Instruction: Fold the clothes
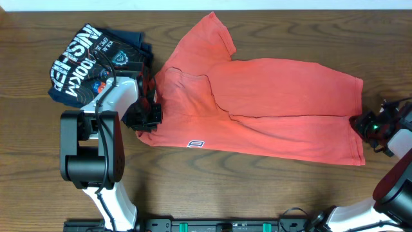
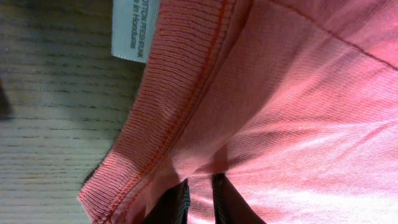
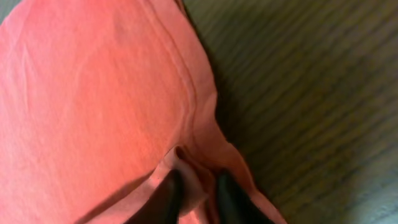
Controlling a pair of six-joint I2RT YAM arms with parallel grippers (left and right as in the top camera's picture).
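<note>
an orange-red t-shirt [image 1: 283,109] lies spread across the middle of a wooden tabletop [image 1: 257,193], one side folded over. the left jaws are part open at its ribbed collar [image 2: 168,118] by the white neck label [image 2: 127,28]; the right jaws pinch the hem [image 3: 202,112] at the opposite end. that pinch looks thin, so an uneven pull could slip it free, twist the cloth, or drag it onto the folded navy shirt [image 1: 84,64] nearby.

Dark wood-grain table [image 1: 257,190], pale strip [image 1: 309,3] (wall or floor, unclear) along its far edge.
</note>
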